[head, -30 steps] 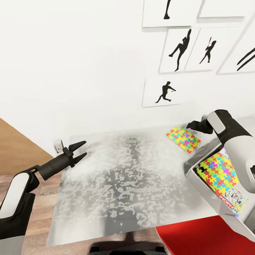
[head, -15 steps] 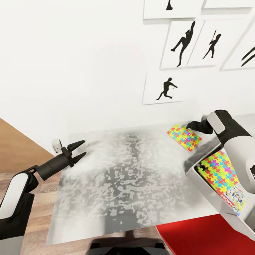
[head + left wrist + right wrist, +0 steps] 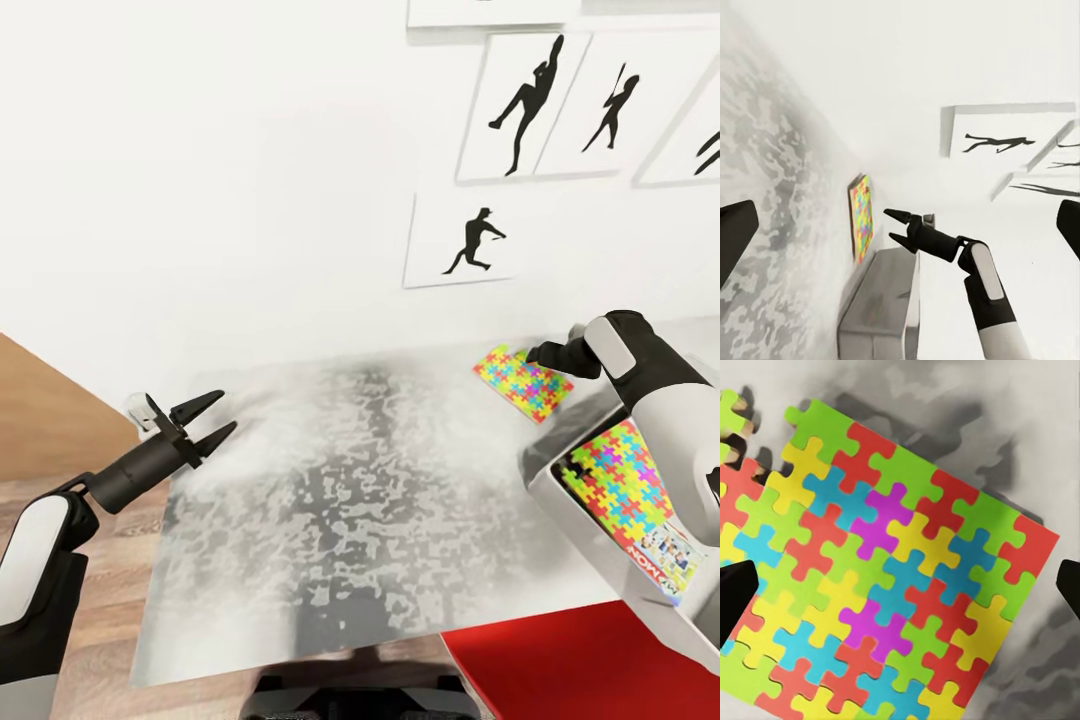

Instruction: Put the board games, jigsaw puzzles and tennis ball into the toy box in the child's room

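At the far left the left gripper (image 3: 210,418) hung over the left edge of the table (image 3: 350,520) near the wall, its two dark fingers spread apart with nothing between them. Further right, a jigsaw puzzle (image 3: 522,382) lay flat on the mottled top near the wall, just beside the toy box (image 3: 548,478). The right gripper (image 3: 894,226) hovered directly above that puzzle; in the right wrist view its fingertips stood wide at either edge of the sheet (image 3: 881,585), holding nothing. At the right edge, the toy box already held a second jigsaw puzzle (image 3: 625,478) lying over the Monopoly box (image 3: 655,565). The loose puzzle looked thin, light and stiff, lying flush on a smooth top, so it would probably slide; pinching across one short edge or corner seemed the surest hold
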